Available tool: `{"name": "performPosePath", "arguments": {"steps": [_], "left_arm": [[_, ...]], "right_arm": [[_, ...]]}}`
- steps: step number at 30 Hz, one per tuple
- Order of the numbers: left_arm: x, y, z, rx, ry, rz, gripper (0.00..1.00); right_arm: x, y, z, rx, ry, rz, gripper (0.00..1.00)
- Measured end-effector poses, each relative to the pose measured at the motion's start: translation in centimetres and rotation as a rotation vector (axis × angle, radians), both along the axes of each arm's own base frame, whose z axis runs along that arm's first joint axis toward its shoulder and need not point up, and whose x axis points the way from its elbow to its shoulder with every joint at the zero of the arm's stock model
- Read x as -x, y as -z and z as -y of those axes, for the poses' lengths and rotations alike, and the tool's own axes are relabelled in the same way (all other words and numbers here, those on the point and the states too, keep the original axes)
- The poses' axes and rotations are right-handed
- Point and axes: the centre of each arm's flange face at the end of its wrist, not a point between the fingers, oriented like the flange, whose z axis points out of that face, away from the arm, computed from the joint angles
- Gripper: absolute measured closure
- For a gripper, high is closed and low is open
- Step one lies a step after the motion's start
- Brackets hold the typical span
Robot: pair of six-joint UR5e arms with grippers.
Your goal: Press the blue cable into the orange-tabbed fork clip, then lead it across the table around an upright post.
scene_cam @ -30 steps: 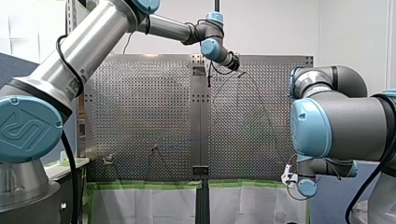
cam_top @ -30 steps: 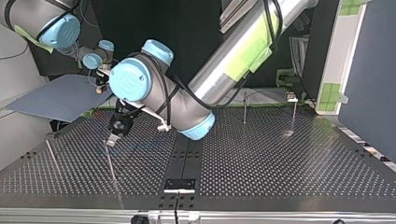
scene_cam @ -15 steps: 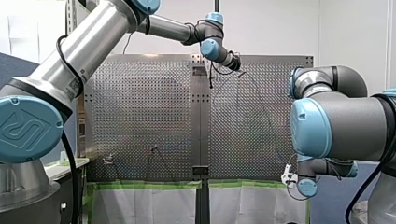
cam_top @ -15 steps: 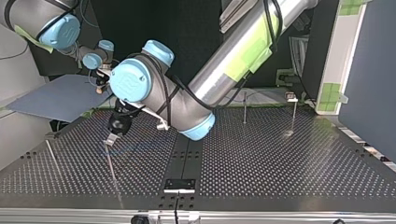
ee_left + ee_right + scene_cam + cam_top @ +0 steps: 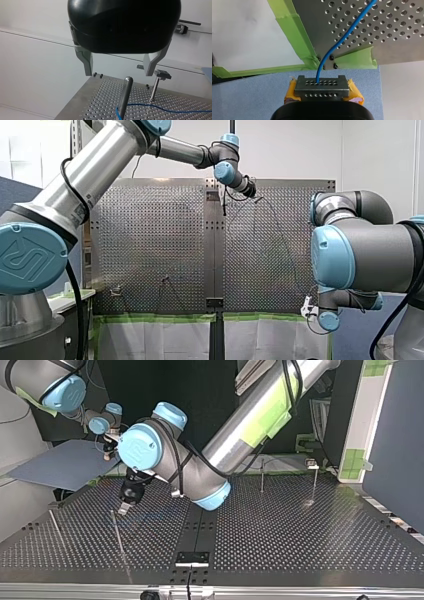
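My left gripper (image 5: 118,73) is open, its black body and metal fingers (image 5: 86,62) hanging just above an upright steel post (image 5: 125,97), with nothing between them. The blue cable (image 5: 162,109) loops round that post low down and runs off over the perforated table (image 5: 105,105). In the top view my left gripper (image 5: 123,508) sits over the post (image 5: 119,540) at the table's left half. My right gripper (image 5: 322,87), with yellow pads, is shut on a grey drilled block at the end of the blue cable (image 5: 329,53). I cannot see an orange-tabbed clip.
A second post with a flat clamp head (image 5: 156,85) stands beyond the first. Two more posts (image 5: 261,475) (image 5: 314,480) rise at the top view's right, and a thin rod (image 5: 56,530) at its left. Green tape (image 5: 297,37) lines the table's edge beside a blue-grey board (image 5: 60,465).
My left gripper has dipped very slightly, still open. My right arm has not moved.
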Motion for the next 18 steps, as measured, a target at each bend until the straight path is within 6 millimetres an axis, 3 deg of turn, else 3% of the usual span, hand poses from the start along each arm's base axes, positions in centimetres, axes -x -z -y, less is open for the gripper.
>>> {"name": "performPosePath", "arguments": {"steps": [18], "left_arm": [[-0.1, 0.8, -2.1, -0.045, -0.133, -0.086, 0.00]], "right_arm": [[0.0, 0.0, 0.0, 0.000, -0.001, 0.001, 1.00]]}}
